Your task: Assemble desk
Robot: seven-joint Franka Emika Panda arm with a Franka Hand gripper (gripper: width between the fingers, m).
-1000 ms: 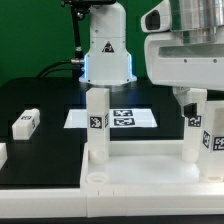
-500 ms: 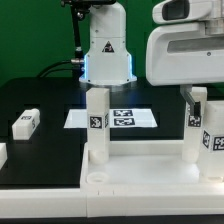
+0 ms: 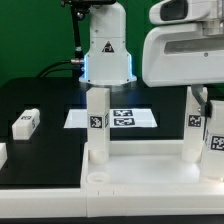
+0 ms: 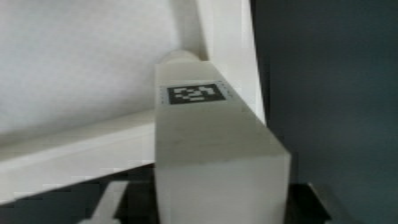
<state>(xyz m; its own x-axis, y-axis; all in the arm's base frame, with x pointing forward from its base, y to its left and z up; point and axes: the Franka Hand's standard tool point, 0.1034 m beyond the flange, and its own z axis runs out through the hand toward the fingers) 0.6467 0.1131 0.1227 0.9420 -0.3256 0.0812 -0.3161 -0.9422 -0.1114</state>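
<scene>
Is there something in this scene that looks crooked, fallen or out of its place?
Nothing looks damaged or askew. Three legs stand upright on the desk panel: one near its left corner, one at the back right, one under the gripper. One leg lies loose on the black table, apparently not yet mounted.

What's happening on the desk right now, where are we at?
The arm's gripper is down over a leg standing on the panel at the exterior view's right, its fingers either side of the leg's top; whether they have clamped yet isn't clear. Another leg already stands upright near the panel's left corner, and one more at the back right. One loose leg lies on the black table, off to the left. The marker board lies behind the panel.
</scene>
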